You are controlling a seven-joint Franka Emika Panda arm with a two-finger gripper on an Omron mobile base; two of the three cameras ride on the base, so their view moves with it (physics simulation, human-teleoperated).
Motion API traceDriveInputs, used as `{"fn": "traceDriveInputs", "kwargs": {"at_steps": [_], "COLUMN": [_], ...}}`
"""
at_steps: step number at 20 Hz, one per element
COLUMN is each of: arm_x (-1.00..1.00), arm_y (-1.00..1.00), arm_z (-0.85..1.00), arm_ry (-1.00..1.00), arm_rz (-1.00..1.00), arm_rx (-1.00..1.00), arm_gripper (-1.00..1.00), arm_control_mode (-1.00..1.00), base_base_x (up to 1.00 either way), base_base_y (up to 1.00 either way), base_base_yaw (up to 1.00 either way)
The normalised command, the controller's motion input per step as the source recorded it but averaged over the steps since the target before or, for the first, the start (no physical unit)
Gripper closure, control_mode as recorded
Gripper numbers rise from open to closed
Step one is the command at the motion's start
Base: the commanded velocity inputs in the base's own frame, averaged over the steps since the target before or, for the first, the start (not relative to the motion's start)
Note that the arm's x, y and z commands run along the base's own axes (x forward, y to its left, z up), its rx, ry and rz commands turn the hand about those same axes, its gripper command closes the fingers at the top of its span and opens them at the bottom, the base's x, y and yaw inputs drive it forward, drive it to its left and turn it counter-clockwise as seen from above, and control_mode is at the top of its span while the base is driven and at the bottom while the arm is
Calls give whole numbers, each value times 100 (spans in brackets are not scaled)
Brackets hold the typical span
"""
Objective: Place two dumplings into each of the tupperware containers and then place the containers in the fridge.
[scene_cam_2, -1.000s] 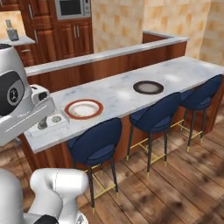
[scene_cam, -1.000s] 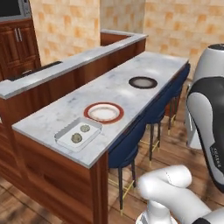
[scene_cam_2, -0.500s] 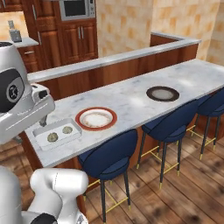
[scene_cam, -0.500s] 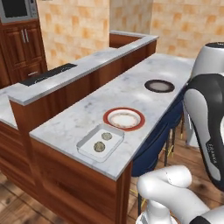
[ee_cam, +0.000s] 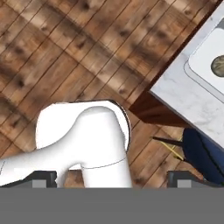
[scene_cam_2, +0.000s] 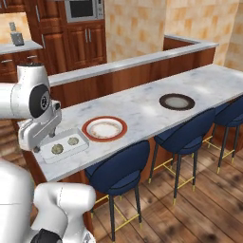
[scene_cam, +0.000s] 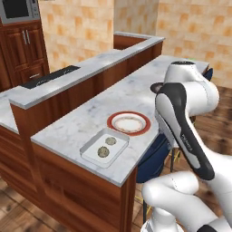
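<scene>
**Spotter:** Where does your gripper stand?

**Operator:** My gripper (ee_cam: 113, 179) is spread wide with nothing in it. The two fingertips (ee_cam: 43, 178) sit far apart, and between them I see my own white arm and base, with wooden floor around. The hand looks down past the counter's end.

**Spotter:** And the tray?

**Operator:** The white tupperware container (scene_cam: 105, 147) rests on the marble counter (scene_cam: 81, 122) close to its near corner. Both dumplings (scene_cam: 111, 141) are already in it, side by side and apart from each other. From my fingers it lies up and to the right, well apart, and higher than where they point. I catch one rounded corner of it (ee_cam: 205, 57) and the edge of one dumpling (ee_cam: 217, 64) at the frame's border.

**Spotter:** How does its long side run?

**Operator:** Along the counter's length, with one short end toward the red-rimmed plate (scene_cam_2: 104, 128), which sits just beside it. I judge I must swing the hand up and to the right, then come down across the narrow width, because the long way looks too wide for my fingers.

**Spotter:** Can you read any labels?

**Operator:** No. The tray and plates are plain. There is a small mark on my arm's dark band, too fine to make out.
</scene>
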Motion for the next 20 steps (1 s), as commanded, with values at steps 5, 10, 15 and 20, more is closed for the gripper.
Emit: {"fn": "traceDriveInputs", "kwargs": {"at_steps": [5,10,15,20], "arm_x": [76,46,23,8], "arm_y": [25,67,92,88], "arm_z": [-85,-46,-37,-40], "arm_ry": [0,-4,0,-1], "arm_rz": [16,-6,-10,-9], "arm_rx": [0,-1,0,0], "arm_gripper": [-100,-100,-100,-100], "arm_control_mode": [-100,-100,-100,-100], "base_base_x": [0,0,0,0], "base_base_y": [0,0,0,0], "base_base_yaw": [0,0,0,0]}}
